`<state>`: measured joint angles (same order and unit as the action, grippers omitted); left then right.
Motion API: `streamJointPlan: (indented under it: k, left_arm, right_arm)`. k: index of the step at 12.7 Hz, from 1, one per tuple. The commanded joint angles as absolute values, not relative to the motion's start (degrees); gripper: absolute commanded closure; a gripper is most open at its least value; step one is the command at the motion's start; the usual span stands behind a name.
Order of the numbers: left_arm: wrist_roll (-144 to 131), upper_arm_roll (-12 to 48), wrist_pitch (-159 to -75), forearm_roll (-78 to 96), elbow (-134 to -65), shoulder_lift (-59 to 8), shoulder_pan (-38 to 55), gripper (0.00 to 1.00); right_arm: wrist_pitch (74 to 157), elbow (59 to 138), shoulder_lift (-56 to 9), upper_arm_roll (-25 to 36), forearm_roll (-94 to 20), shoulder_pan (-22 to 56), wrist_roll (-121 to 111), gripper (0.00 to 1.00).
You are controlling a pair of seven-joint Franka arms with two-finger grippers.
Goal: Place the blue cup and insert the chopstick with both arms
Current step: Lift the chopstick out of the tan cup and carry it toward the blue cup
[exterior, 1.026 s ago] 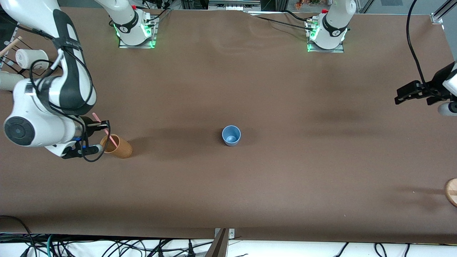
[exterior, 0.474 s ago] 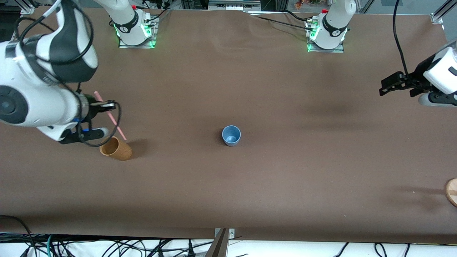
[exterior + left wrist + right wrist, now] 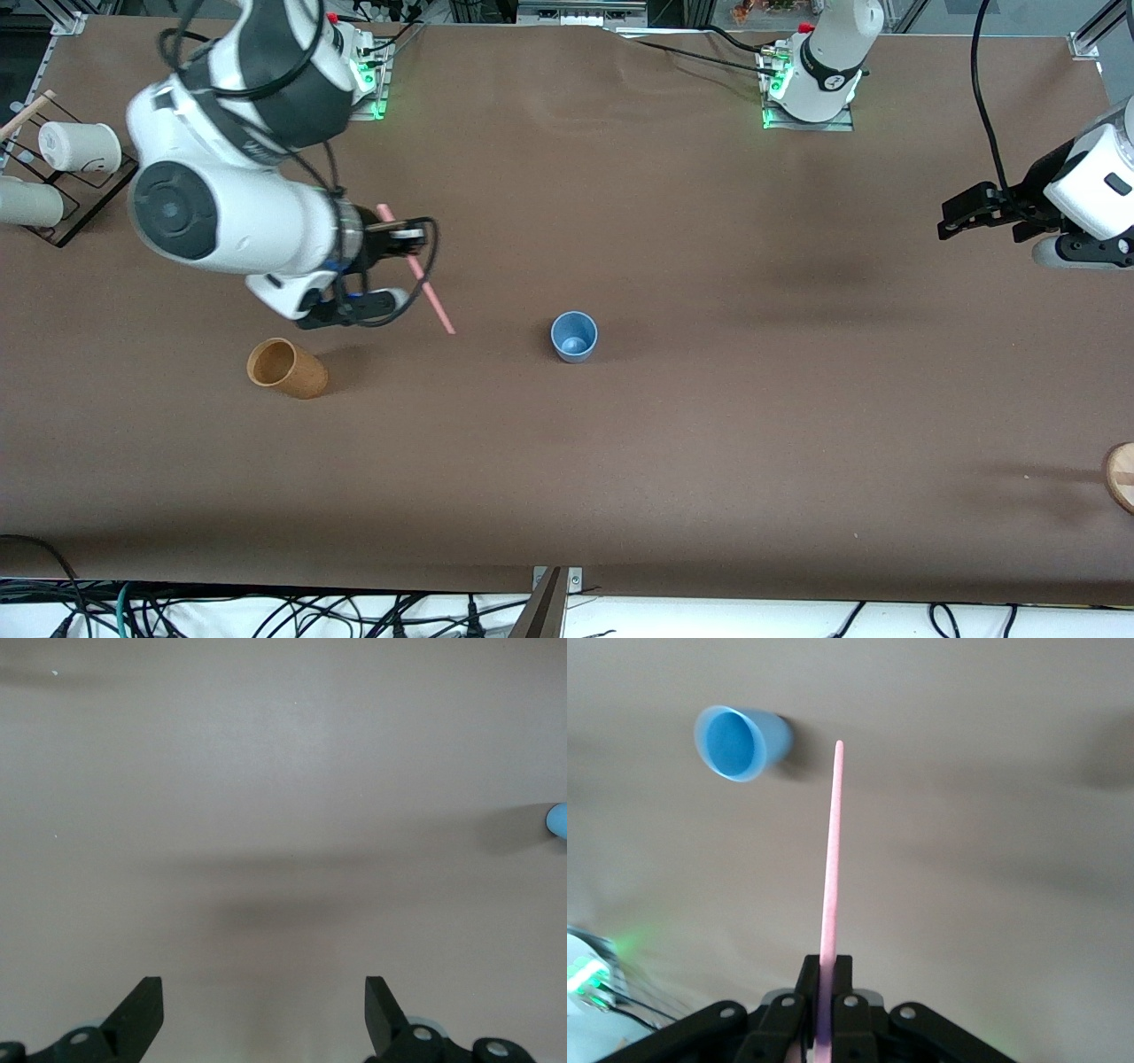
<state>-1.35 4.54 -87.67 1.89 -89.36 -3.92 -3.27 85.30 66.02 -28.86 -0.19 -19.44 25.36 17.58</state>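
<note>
One thin, stiff, likely light chopstick (image 3: 416, 270) sits pinched near its upper end in the right gripper (image 3: 394, 232), while the left gripper (image 3: 961, 215) waits spread, clear of the cup (image 3: 574, 336).

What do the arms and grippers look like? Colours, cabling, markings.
Both arms are glossy white with dark grey joint bands and loose black cables looped outside. The right arm has a round dark grey cap on its joint and a bit of blue near the wrist. Right gripper and left gripper are black with flat, tapered fingers. Green lights glow at the bases.
</note>
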Motion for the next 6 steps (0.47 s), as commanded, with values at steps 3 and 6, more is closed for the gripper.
streamJointPlan:
  k: [3, 6]
  left_arm:
    - [-1.58, 4.39, -87.89, 2.46, -86.93, -5.8, -2.02, 0.0]
    - [-1.41, 4.13, -87.89, 2.55, -86.84, -6.33, -2.81, 0.0]
  right_arm:
    - [94.2, 64.86, -34.09, -0.18, -20.74, 32.34, 23.55, 0.98]
    - [95.27, 64.95, -37.61, -0.61, -23.89, 33.31, 22.94, 0.98]
